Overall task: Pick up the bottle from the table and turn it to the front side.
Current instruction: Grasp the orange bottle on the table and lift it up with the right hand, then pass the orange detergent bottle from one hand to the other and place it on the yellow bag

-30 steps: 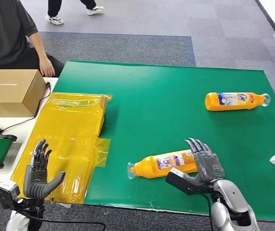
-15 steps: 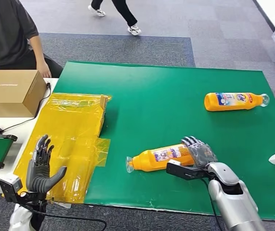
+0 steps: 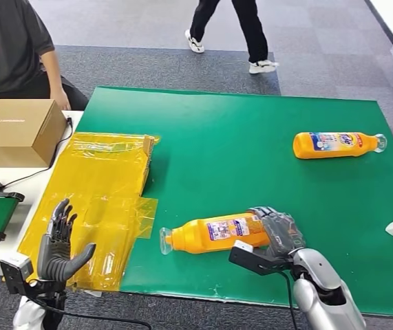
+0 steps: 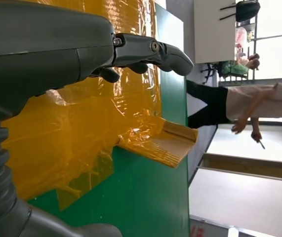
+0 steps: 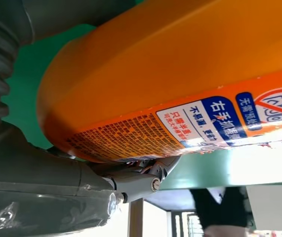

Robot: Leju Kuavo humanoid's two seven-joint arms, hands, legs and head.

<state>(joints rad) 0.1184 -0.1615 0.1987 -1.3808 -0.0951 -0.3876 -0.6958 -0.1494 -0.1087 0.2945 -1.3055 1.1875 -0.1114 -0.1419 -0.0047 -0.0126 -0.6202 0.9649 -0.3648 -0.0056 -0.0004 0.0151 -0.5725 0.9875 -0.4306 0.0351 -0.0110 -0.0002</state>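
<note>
— Where's the bottle [image 3: 215, 234] right now?

— Lying on its side near the front edge of the green table [image 3: 225, 151], long axis running across the robot's view. The clear cap end points toward the robot's left; the base end is inside the right hand [image 3: 277, 230].

— So the right hand has it?

— It looks that way. In the head view the fingers [image 3: 268, 216] curl over the top of the base end, and the thumb comes in from the near side. The right wrist view shows the orange body pressed close against the hand, fine print and a blue label patch facing the camera. Whether the bottle is off the table I cannot tell.

— And the left hand [image 3: 59, 240]?

— Well apart, raised over the yellow plastic sheet [image 3: 100, 185], fingers spread and holding nothing. The right is plainly the working hand.

— What does the turn hinge on?

— My judgement: the grip sits at one end, so most of the length sticks out leftward, unsupported. Rolling it about the long axis to bring the front label round needs a firm hold, or the cap end may droop.

— Anything else around?

— A second orange bottle [image 3: 334, 144] lies farther back on the right, cap pointing right. A cardboard box [image 3: 20, 130] sits at the left, a seated person [image 3: 12, 48] behind it, and another person [image 3: 235, 31] walks past beyond the table.
</note>
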